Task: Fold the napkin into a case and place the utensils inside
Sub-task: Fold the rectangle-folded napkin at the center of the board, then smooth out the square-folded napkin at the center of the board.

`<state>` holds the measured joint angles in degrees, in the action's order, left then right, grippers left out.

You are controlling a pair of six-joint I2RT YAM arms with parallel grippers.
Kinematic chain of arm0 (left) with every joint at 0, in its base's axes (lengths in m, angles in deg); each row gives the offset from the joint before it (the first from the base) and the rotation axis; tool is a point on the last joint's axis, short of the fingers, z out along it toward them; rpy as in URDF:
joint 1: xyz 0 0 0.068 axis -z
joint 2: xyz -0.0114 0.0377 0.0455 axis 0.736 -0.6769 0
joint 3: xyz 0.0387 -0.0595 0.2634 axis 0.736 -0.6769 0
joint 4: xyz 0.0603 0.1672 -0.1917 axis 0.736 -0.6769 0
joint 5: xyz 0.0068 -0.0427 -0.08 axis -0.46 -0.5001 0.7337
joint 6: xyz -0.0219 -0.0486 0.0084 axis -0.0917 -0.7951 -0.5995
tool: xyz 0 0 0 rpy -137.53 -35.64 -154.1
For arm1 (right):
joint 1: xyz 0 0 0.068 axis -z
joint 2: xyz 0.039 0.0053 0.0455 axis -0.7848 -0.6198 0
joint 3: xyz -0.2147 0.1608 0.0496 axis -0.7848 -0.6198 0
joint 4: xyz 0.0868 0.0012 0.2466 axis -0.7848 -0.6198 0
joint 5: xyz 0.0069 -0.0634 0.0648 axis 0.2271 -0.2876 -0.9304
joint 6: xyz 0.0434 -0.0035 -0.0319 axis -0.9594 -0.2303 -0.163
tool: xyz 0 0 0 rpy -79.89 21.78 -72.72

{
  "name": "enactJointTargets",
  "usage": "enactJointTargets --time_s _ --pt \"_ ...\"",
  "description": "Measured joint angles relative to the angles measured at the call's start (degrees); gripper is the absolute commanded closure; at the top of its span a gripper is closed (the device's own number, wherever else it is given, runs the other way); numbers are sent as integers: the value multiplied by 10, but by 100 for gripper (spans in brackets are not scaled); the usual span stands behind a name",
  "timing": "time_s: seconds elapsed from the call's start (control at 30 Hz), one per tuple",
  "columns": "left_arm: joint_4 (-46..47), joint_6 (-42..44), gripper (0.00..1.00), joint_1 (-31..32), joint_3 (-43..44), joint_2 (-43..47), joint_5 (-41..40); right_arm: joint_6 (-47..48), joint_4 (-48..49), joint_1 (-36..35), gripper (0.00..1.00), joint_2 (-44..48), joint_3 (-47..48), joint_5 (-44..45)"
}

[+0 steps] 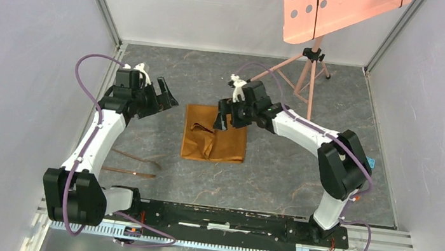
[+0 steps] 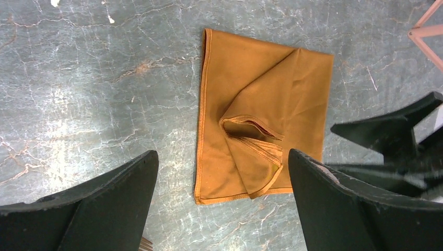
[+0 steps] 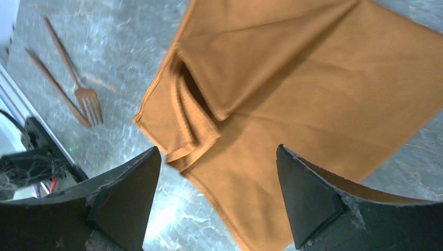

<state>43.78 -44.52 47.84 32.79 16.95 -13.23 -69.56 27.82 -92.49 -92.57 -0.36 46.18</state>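
Observation:
The orange-brown napkin [image 1: 214,141] lies folded to a rough square on the table, with a loose bunched flap near its left middle. It also shows in the left wrist view [image 2: 261,104] and the right wrist view [image 3: 313,89]. My left gripper [image 1: 164,97] is open and empty, above the table left of the napkin. My right gripper [image 1: 226,117] is open and empty, just over the napkin's far right part. Two copper-brown utensils [image 1: 132,164] lie left of the napkin near the left arm; a fork and another slender piece show in the right wrist view [image 3: 73,83].
A salmon-pink perforated panel [image 1: 330,11] on a tripod [image 1: 309,69] stands at the back right. Grey walls enclose the table on three sides. A black rail [image 1: 227,219] with the arm bases runs along the near edge.

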Motion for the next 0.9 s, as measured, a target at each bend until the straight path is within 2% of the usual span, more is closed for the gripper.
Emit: enactJointTargets --time_s 0.13,0.33,0.57,0.7,0.9 --pt "4 0 0 0 -4 0 5 -34 79 42 13 -13 -54 -35" --pt "6 0 0 0 -7 0 7 -71 152 33 26 -79 -56 -77" --pt "8 0 0 0 -7 0 7 -137 246 24 29 -131 -52 -111" --pt "8 0 0 0 -7 0 7 -183 291 14 27 -190 9 -125" --pt "7 0 0 0 -9 0 2 -240 337 4 21 -254 156 -123"
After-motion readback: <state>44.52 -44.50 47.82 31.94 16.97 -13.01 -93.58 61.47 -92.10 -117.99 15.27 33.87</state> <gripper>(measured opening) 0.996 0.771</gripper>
